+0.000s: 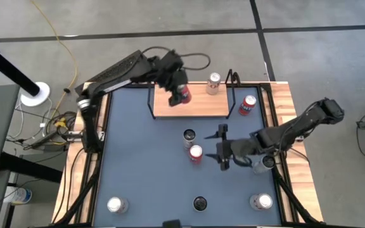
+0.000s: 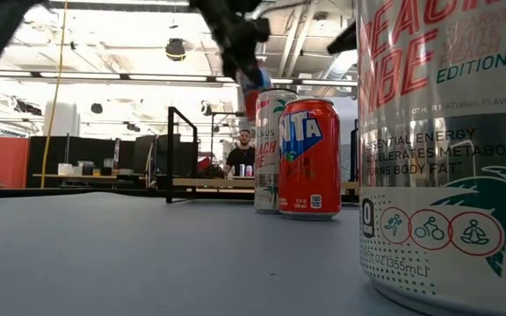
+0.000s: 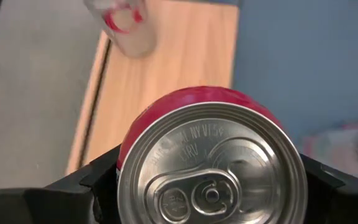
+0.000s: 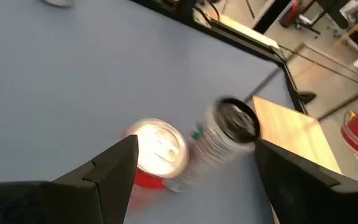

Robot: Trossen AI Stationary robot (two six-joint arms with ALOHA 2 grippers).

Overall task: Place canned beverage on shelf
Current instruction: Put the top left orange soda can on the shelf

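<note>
A red canned beverage (image 1: 182, 95) hangs over the left part of the shelf (image 1: 198, 106), a light-wood board on a black wire frame at the table's far side. My left gripper (image 1: 177, 85) is shut on it. A pale can (image 1: 214, 82) stands on the shelf's far edge. Another red can (image 1: 248, 106) stands just right of the shelf. In mid-table a red can (image 1: 196, 154) and a dark-topped white can (image 1: 189, 136) stand side by side. My right gripper (image 1: 220, 147) is open just right of them, touching neither. My left gripper pinches the red can's two opposite sides (image 3: 127, 149) between its fingers (image 3: 98, 180), just below the silver top. The fingers slant down from the table's left far side. The can is lifted clear above the shelf board (image 3: 179, 56).
Three more cans stand along the table's near edge: one at the left (image 1: 116, 204), a dark-topped one in the middle (image 1: 199, 203), one at the right (image 1: 260, 201). The shelf's black frame posts (image 1: 233, 79) rise at its ends. A person (image 2: 246, 151) sits far behind the table.
</note>
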